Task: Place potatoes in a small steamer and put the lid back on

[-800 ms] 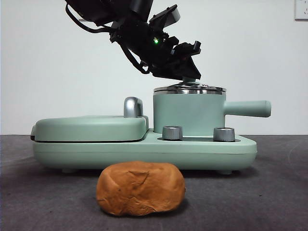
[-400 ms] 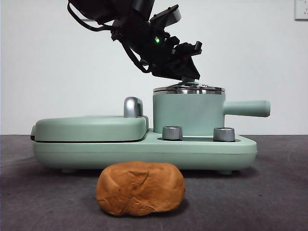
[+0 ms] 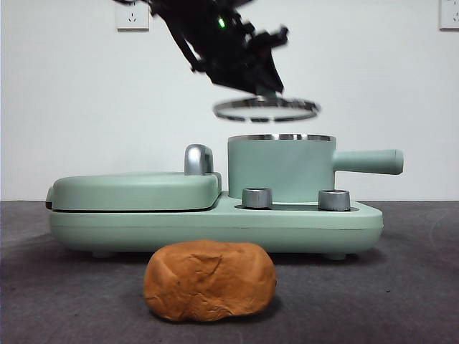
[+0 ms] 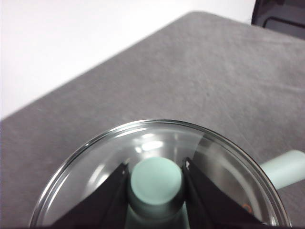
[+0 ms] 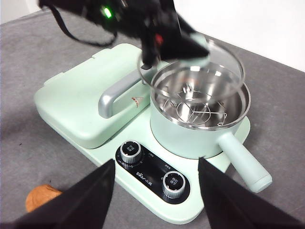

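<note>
The left pincer (image 3: 267, 87) is clamped on the knob of the lid (image 3: 266, 110), holding it in the air just above the open small steamer (image 3: 280, 169). The right pincer (image 5: 155, 183) hangs with its jaws apart above the bench (image 3: 416, 287). The orange-brown object (image 3: 209, 279) lies on the bench before the appliance, well apart from both pincers.

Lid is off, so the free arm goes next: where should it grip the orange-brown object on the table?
Come from above with the open right tool and close across the narrow width of the orange-brown lumpy object. It lies flat and oblong on the dark table, in front of the mint-green cooker base, nothing crowding it.
</note>
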You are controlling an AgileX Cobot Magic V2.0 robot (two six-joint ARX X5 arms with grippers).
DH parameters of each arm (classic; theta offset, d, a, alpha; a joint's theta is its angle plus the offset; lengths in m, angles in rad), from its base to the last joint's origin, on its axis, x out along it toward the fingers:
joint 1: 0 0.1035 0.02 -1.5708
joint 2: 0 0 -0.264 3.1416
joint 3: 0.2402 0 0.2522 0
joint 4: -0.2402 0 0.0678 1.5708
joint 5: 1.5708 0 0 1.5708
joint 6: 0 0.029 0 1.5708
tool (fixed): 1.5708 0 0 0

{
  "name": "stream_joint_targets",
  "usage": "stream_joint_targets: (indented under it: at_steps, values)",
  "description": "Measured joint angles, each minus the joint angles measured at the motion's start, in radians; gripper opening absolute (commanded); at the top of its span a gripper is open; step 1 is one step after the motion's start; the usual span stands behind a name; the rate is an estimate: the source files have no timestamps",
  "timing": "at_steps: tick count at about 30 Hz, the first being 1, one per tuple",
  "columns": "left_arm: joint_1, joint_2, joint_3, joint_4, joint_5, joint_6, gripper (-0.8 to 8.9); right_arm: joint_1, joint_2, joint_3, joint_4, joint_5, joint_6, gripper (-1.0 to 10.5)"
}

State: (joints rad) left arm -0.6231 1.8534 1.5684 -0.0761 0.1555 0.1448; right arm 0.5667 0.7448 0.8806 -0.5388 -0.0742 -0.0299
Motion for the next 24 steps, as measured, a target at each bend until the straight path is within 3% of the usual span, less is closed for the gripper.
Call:
stream_joint_targets:
  at_steps: [4, 17, 24]
  values:
    - [0.006, -0.05, 0.005, -0.05, -0.001, 0.0, 0.08, 0.0, 0.0, 0.0, 0.0, 0.0, 0.0, 2.8]
    - [0.021, -0.212, 0.006, -0.413, -0.008, 0.0, 0.13, 0.0, 0.0, 0.0, 0.0, 0.0, 0.0, 2.8]
    - [0.021, -0.335, -0.089, -0.417, -0.027, -0.004, 0.14, 0.0, 0.0, 0.0, 0.0, -0.002, 0.0, 2.8]
